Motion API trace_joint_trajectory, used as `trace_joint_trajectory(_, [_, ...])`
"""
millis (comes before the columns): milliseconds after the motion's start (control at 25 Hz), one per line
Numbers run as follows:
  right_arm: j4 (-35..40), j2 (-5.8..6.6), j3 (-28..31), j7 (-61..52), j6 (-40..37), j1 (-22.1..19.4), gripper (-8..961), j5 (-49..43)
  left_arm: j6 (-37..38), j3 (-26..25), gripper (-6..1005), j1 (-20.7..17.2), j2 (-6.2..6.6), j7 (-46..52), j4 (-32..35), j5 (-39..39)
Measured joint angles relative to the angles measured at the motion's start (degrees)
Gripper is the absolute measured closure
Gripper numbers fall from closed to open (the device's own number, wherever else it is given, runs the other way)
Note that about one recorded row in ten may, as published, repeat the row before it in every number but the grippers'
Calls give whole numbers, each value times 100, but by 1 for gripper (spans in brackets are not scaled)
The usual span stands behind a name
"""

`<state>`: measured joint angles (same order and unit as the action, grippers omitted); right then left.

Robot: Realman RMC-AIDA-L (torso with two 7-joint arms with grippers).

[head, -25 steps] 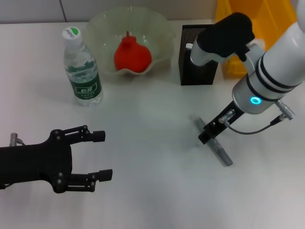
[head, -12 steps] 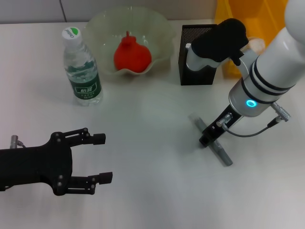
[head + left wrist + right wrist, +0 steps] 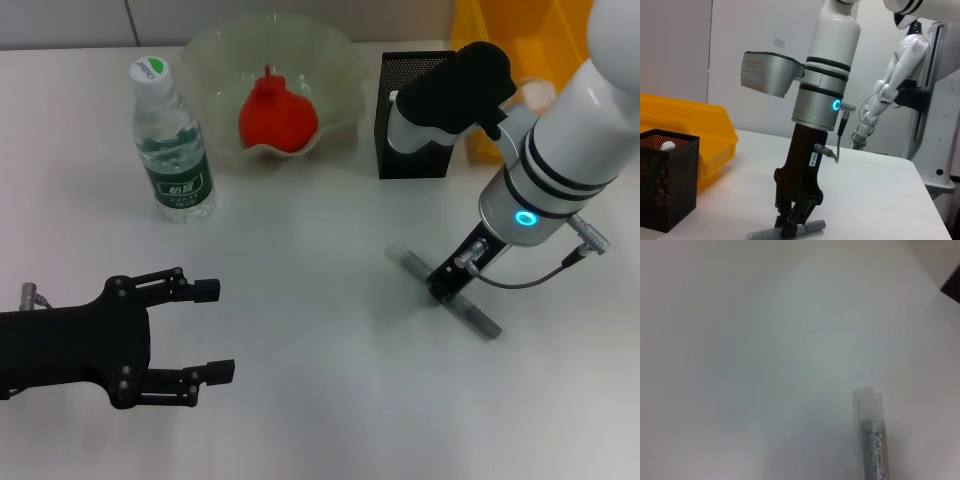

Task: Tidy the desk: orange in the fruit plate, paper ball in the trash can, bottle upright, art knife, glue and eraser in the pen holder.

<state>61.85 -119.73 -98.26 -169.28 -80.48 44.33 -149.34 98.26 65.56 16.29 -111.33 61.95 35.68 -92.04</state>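
Orange (image 3: pixel 277 115) lies in fruit plate (image 3: pixel 335 62), bottle (image 3: pixel 172 145) upright at upper left; right gripper (image 3: pixel 447 283) clamps art knife (image 3: pixel 482 322), centre-right; left gripper (image 3: pixel 212 330) spread, idle.

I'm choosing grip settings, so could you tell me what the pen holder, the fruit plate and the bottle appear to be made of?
Pen holder: black perforated mesh, likely metal, matte; the holes show in the left wrist view.
Fruit plate: translucent, frosted, with a wavy rim; glass or plastic, can't tell.
Bottle: clear, thin-looking plastic with a green label and a white and green cap.
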Motion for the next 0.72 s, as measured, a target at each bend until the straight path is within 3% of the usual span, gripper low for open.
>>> trace_joint_trajectory(40, [58,12,4,1,-48,-36,790,-6,0,0,154,6,-3,0,0,0])
trace_joint_trajectory(160, [345,30,55,26,-159,-138,801,-10,-9,0,154,8,-1,-1,1,1])
trace_joint_trajectory(440, [2661,52,879,458,-566,-859,813,-16,-26,-84,154,-18,-41,-4,-8,20])
trace_joint_trajectory(480, [2661,52,879,458,-566,-859,813,-16,-26,-95,154,-24,-47,-4,-11,29])
trace_joint_trajectory(720, [3334,46,1176,766,138,-1139,815,-24,-30,-146,154,-19,-97,4,-48,34])
